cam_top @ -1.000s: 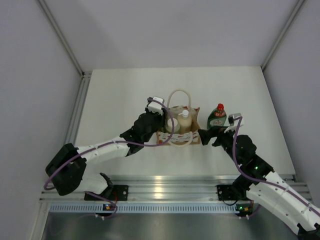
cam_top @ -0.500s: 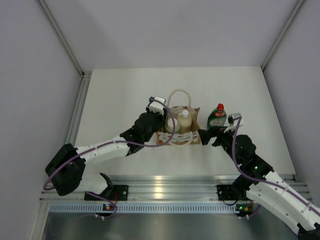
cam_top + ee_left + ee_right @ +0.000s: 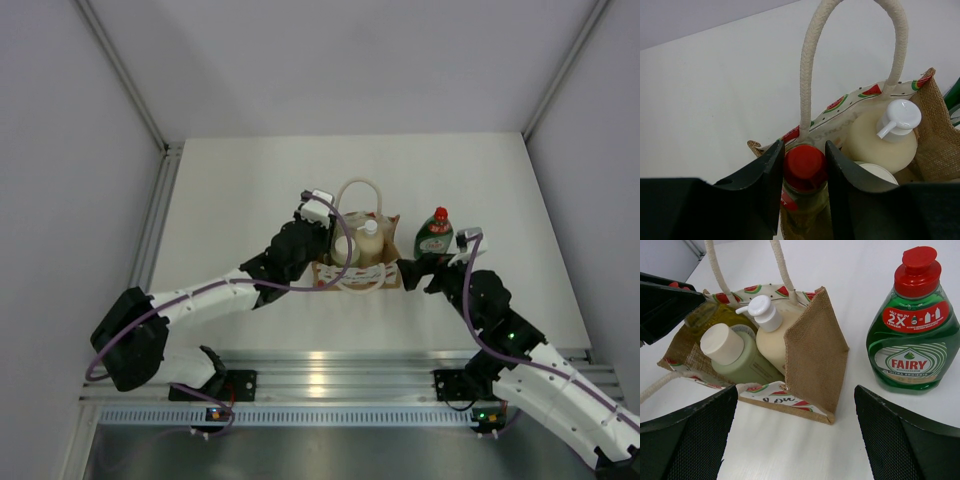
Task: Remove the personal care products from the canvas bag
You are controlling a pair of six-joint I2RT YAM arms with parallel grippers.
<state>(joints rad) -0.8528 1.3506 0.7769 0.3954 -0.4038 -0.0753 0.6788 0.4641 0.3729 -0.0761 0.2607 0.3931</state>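
Observation:
The canvas bag stands mid-table, tan with a watermelon-patterned front and rope handles. Inside it are the yellow bottle with a red cap, the cream bottle with a white pump cap and the pale grey-green cylinder. My left gripper reaches into the bag's left side, its jaws closed against the red cap. The dark green bottle with a red cap stands on the table right of the bag. My right gripper is wide open and empty, at the bag's front right corner.
White table with grey walls on three sides. A metal rail runs along the near edge. The green bottle stands close beside my right wrist.
My left wrist has barely moved. The right arm, the bag and the green bottle have not moved.

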